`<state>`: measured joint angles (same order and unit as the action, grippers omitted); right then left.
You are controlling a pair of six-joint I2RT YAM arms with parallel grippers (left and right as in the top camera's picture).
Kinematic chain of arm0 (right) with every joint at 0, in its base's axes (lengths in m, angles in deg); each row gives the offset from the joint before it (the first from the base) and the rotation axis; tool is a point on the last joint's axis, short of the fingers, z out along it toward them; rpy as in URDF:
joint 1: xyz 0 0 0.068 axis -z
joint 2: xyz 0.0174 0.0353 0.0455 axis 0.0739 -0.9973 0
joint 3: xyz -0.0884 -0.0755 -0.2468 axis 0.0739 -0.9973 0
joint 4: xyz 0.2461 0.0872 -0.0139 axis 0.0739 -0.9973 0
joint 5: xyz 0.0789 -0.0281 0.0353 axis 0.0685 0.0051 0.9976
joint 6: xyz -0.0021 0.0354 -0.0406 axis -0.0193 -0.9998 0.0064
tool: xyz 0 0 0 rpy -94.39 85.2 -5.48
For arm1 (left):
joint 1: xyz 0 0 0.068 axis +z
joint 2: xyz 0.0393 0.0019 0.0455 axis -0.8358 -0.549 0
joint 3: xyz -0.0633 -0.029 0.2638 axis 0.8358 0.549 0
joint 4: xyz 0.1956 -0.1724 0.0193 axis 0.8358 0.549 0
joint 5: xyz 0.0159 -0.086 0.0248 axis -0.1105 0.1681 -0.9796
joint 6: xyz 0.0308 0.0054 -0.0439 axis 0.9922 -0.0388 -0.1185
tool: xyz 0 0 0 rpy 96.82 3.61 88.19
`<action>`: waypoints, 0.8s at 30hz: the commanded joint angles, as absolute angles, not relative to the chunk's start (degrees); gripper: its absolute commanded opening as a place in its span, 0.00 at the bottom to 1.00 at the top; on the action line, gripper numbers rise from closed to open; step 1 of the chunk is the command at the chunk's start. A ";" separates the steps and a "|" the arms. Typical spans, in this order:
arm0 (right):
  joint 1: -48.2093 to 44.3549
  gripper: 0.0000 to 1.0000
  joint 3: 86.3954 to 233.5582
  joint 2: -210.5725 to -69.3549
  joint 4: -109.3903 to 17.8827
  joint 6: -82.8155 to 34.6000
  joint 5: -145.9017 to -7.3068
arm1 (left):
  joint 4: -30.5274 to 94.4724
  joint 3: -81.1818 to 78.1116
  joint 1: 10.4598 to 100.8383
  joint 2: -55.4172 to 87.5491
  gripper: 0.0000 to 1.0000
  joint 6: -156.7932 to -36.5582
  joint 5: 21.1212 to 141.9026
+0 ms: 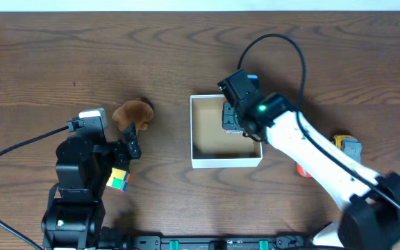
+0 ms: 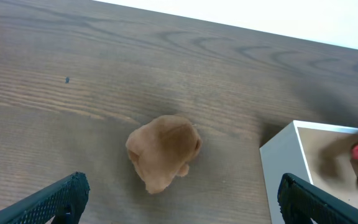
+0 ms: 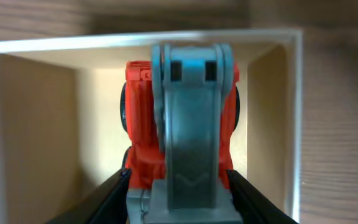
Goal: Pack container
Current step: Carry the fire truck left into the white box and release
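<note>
Pincer on right arm (image 3: 178, 183), part-open, clamps red toy (image 3: 142, 118) inside container (image 3: 73, 45).

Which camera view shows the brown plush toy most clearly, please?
The left wrist view: the brown plush toy sits central, large and unobstructed. Overhead shows it small, left of the container. The right wrist view misses it.

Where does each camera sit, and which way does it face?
Overhead: above the brown wooden table, looking straight down; left arm and right arm show.
Left wrist: faces a brown plush toy; fingertips of the left hand show.
Right wrist: looks into the white cardboard box at a red and grey toy vehicle in the right hand.
All share the box.
</note>
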<state>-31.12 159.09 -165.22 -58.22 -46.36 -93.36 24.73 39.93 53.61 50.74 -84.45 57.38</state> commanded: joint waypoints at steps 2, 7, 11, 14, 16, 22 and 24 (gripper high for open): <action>-31.20 0.01 159.09 -167.78 -58.11 -48.96 -94.93 | 24.71 38.62 53.85 50.74 0.98 -84.56 57.75; -30.13 0.01 159.09 -169.81 -58.20 -48.28 -94.93 | 24.73 38.62 53.85 50.74 0.98 -84.56 57.75; -29.81 0.01 159.07 -171.43 -58.42 -47.19 -95.19 | 24.73 38.62 53.85 50.74 0.98 -84.56 57.75; -29.78 0.01 159.05 -172.37 -58.42 -47.14 -96.55 | 24.75 38.62 53.85 50.74 0.98 -84.56 57.75; -29.67 0.01 159.05 -172.87 -58.14 -47.10 -97.38 | 24.75 38.62 53.85 50.74 0.98 -84.56 57.75; -28.93 0.24 159.05 -173.15 -57.50 -45.44 -97.31 | 24.75 38.62 53.85 50.74 0.98 -84.56 57.75; -28.93 0.60 159.05 -173.15 -57.52 -44.81 -97.29 | 24.75 38.62 53.85 50.74 0.98 -84.56 57.75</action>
<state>-29.26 159.00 -172.76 -57.79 -46.66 -95.70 24.75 39.93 53.61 50.74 -84.45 57.40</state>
